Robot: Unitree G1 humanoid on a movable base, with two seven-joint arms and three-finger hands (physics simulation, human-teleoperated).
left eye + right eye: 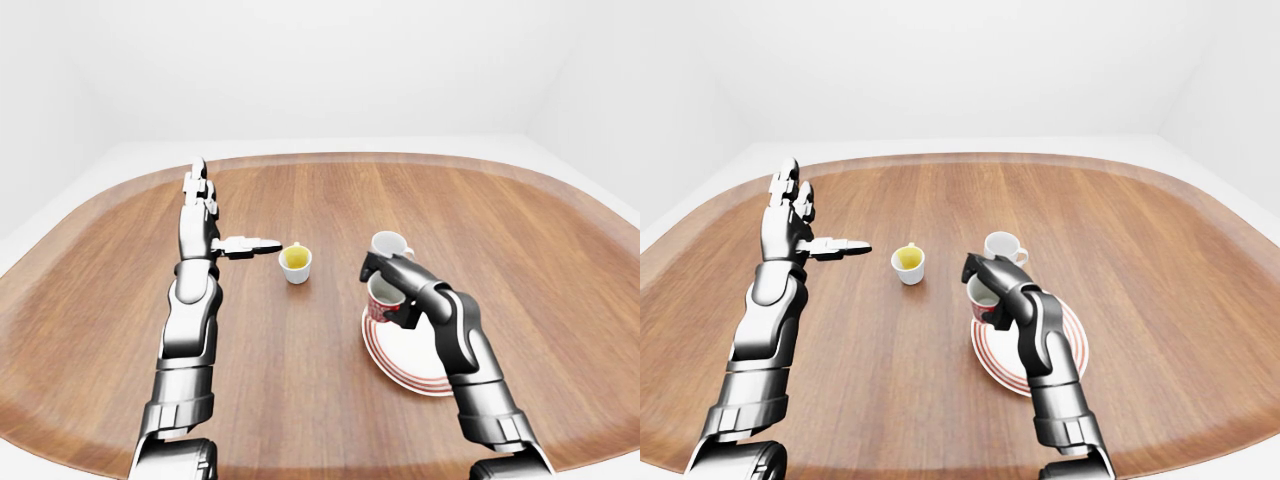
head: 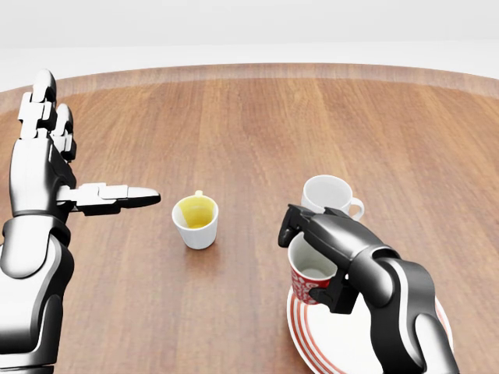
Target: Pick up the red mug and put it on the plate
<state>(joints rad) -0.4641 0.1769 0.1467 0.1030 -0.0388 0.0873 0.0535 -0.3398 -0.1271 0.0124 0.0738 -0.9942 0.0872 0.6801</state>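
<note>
right hand [image 2: 316, 253]: fingers closed round the red mug [image 2: 309, 274], gripping its rim and side
red mug: upright, over the upper-left edge of the plate [image 2: 327, 347]; can't tell if it touches the plate
left hand [image 2: 54, 167]: open wide, fingers spread, raised at head view's left, holding nothing
white mug [image 2: 330, 195]: on wooden table [image 2: 257, 125], just above the right hand
yellow-lined cup [image 2: 196, 220]: between the two hands

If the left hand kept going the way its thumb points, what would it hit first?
Probably the small yellow-lined cup: the left hand has its thumb aimed rightward at it, though the thumb may ride higher than the rim.
</note>
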